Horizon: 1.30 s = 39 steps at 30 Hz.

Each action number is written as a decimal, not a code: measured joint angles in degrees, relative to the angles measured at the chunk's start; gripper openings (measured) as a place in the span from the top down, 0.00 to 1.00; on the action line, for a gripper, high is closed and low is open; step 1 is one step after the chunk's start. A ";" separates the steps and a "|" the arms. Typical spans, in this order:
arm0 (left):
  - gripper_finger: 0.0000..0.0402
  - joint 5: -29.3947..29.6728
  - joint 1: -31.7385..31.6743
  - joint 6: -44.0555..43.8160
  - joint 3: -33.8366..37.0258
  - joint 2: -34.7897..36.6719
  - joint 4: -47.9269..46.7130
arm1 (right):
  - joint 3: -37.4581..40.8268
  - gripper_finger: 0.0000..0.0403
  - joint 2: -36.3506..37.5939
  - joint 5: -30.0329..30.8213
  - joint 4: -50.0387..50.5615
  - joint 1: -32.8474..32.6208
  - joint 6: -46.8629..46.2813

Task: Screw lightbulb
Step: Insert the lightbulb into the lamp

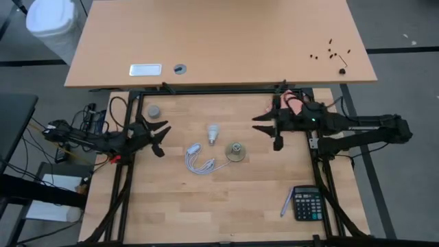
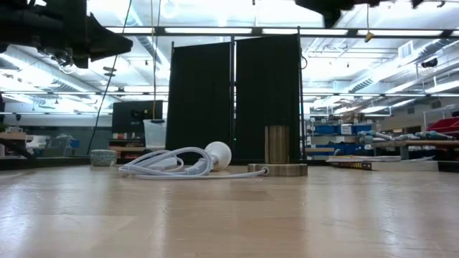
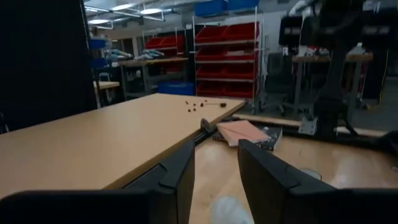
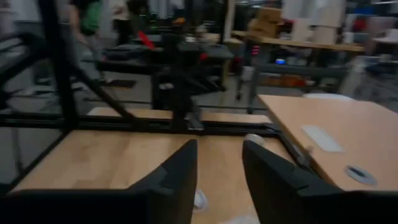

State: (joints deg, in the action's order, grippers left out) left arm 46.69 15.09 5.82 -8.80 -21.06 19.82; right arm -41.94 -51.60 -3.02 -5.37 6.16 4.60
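The lightbulb (image 1: 213, 133) is small and white with a silvery base, and it lies on its side on the wooden table. It also shows in the low view (image 2: 219, 153). The round metallic socket disc (image 1: 236, 151) stands flat beside it, and its white cable (image 1: 197, 159) is coiled toward the left. My left gripper (image 1: 164, 138) hovers open to the left of the bulb, and a white blur of the bulb (image 3: 230, 210) shows between its fingers. My right gripper (image 1: 264, 130) hovers open to the right of the bulb and socket. Both are empty.
A small grey puck (image 1: 154, 111) lies at the far left of the table. A calculator (image 1: 307, 204) and a pen (image 1: 286, 204) lie at the near right. A second, larger tabletop (image 1: 219, 41) adjoins the far edge. Bare wood lies along the near side.
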 joint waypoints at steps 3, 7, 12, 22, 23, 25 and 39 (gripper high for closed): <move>0.68 -0.06 0.02 -1.28 -0.02 -1.66 0.03 | -4.71 0.60 -5.25 -3.14 2.83 1.48 1.74; 0.69 -0.22 0.02 -4.53 -0.07 -3.67 0.05 | -10.86 0.55 -12.14 -3.24 6.43 3.14 3.95; 0.69 -1.91 0.02 -9.47 -0.09 -7.08 0.04 | -16.50 0.50 -18.18 -3.55 11.35 4.40 7.71; 0.69 -2.77 0.00 -17.00 -0.14 -18.62 5.50 | -26.49 0.49 -28.29 -10.58 20.55 8.95 10.05; 0.69 -2.74 0.01 -17.32 -0.45 -19.96 6.30 | -27.16 0.49 -29.33 -10.58 21.58 9.54 10.82; 0.69 -2.73 0.00 -18.40 -2.23 -22.61 5.85 | -27.72 0.49 -31.20 -10.71 22.36 10.76 12.84; 0.69 -5.51 -7.91 -23.65 -16.30 -43.79 -2.51 | -27.77 0.49 -37.50 -17.86 25.36 22.09 17.89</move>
State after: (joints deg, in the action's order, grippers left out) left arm 41.18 7.18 -17.82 -25.10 -64.85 17.31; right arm -69.71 -89.11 -20.88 19.99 28.25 22.49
